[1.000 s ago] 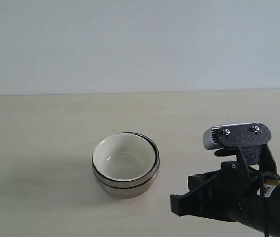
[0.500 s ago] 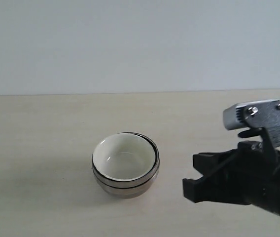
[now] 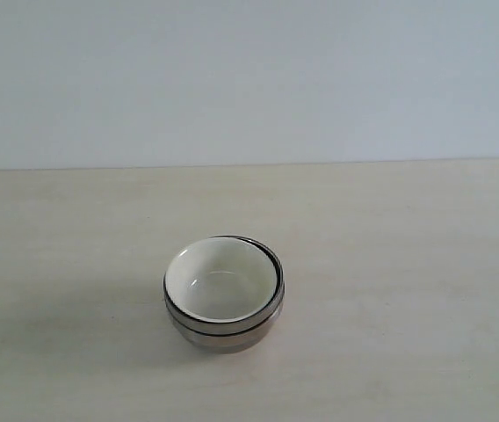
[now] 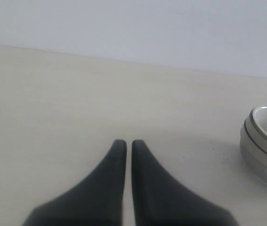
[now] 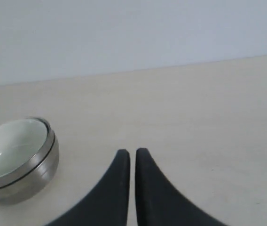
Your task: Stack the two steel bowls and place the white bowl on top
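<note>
Facing mouth-up: white bowl [image 3: 220,283] nested in two steel bowls [image 3: 224,333] (left fingers [image 4: 109,184], right fingers [image 5: 116,189] clenched empty)

Matte black left jaws, smooth curved taper, rounded tips, right jaws alike

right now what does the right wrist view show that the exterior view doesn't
Only the right wrist view shows the right tool, shut and empty, apart from the steel bowls. Only the exterior view shows those bowls whole, uncut by the frame, with no arm in sight. Both show the white bowl sitting inside them on the table.
</note>
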You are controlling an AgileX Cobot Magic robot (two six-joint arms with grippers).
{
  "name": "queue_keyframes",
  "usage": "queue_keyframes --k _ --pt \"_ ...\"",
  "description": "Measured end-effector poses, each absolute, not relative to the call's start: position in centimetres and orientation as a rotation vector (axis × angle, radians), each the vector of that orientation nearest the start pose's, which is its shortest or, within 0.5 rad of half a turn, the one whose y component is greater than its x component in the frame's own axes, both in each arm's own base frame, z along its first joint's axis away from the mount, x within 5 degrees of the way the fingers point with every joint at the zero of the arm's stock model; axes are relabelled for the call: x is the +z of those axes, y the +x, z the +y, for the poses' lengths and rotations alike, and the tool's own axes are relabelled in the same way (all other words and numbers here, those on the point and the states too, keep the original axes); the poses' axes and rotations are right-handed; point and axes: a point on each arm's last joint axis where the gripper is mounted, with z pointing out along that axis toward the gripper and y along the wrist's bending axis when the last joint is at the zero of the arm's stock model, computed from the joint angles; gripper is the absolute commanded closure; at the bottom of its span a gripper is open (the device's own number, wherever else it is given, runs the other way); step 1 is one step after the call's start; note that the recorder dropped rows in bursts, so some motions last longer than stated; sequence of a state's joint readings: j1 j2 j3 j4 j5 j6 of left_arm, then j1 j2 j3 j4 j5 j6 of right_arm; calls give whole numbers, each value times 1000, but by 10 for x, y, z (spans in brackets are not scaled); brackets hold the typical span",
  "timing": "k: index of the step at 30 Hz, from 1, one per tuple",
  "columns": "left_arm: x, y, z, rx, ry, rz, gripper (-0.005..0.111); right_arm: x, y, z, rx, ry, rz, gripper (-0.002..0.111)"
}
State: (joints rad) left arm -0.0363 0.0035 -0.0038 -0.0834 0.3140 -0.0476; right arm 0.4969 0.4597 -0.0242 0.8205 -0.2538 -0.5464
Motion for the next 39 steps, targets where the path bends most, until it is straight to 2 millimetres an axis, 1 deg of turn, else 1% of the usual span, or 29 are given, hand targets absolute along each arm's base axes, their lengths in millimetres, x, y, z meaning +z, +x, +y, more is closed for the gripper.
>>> queue_keyframes --k 2,6,9,11,15,22,30,39 --pt "186 54 -4 -140 -63 1797 103 205 85 25 396 -42 1682 108" --pt "186 54 -4 -140 -63 1797 103 219 72 15 407 -7 1511 108" --pt "186 54 -4 -140 -63 1797 103 228 57 8 399 -7 1356 108" --pt "186 54 -4 -140 -63 1797 103 230 55 7 392 -8 1327 108" --pt "186 54 -4 -140 -63 1797 103 229 55 5 357 3 1330 108" --pt "186 54 -4 -140 -63 1797 103 221 56 4 257 49 1417 108" --pt "186 54 -4 -140 -63 1797 103 216 56 9 291 9 1478 108" --pt "186 54 -4 -140 -63 1797 103 215 55 10 373 73 1489 108"
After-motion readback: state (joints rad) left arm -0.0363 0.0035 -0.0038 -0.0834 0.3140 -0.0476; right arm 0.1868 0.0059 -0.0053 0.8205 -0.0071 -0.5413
